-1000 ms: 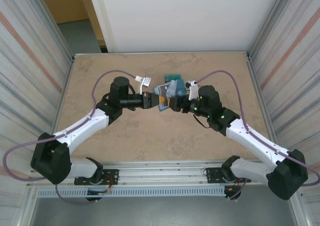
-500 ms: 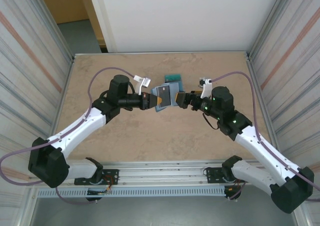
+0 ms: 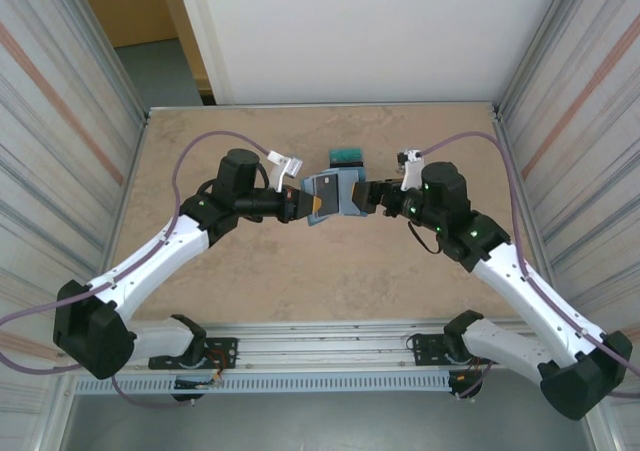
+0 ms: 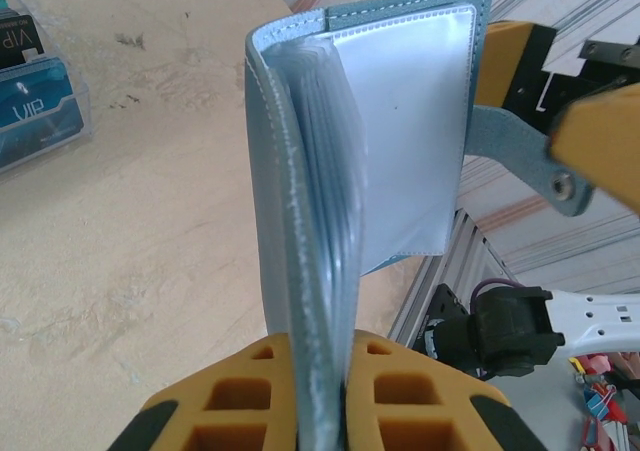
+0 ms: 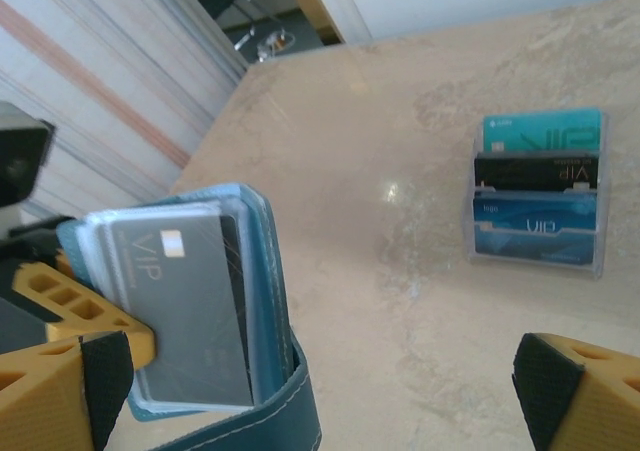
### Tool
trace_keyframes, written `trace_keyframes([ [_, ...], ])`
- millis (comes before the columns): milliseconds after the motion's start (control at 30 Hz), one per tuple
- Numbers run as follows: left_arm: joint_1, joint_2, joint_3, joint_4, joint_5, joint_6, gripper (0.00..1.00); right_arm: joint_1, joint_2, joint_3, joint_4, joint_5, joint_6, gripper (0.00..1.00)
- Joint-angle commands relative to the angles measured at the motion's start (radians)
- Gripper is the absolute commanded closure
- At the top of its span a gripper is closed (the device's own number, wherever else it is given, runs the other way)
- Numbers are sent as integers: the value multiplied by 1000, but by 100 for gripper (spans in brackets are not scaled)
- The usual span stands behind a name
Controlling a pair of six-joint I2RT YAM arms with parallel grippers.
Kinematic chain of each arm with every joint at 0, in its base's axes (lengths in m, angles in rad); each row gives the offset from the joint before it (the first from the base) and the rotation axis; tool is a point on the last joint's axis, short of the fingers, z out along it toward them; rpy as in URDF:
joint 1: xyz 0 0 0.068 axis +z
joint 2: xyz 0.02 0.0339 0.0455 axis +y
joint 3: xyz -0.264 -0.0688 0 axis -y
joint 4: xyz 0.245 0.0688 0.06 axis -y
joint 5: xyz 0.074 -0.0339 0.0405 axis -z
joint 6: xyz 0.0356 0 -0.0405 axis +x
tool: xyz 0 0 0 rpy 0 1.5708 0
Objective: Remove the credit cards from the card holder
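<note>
A: Left side first. What's the pincer doing?

B: My left pincer is clamped tight on the left edge of the card holder. The pads squeeze only one panel, and the holder stands upright, lifted off the table, with its clear sleeves fanned open.

A: Right one?

B: My right pincer gapes as wide as it goes and grips nothing. It sits just beside the holder's free edge, facing my left one mid-table.

A: Anything in the holder?

B: A grey VIP card in the front sleeve, seen from the right wrist. The strap curls loose under it.

A: And farther out?

B: Credit cards — teal, black, blue — stepped in a clear tray, flat on the table beyond the holder, toward the far side, well apart from both pincers.
</note>
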Motion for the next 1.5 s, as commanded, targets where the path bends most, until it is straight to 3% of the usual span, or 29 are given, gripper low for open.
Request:
trace_keyframes([
  [0,-8,-21,23,30,38,18,100,26,58,49,-50,-11,-45,1],
  [500,-8,5,60,-97,19,70,100,44,240,192,-158,-66,-88,2],
  [733,-6,-1,46,-53,58,60,100,15,245,149,-117,-141,-77,22],
  [867,7,-8,29,-18,94,43,100,-60,212,93,-65,-248,-46,38],
  [1233,46,-14,-9,95,200,-24,100,-189,189,-18,74,-577,-19,68],
  [1400,55,-9,-22,118,208,-46,100,-215,181,-47,150,-659,13,80],
  [1467,58,-7,-29,136,215,-59,95,-220,177,-57,186,-683,31,88],
])
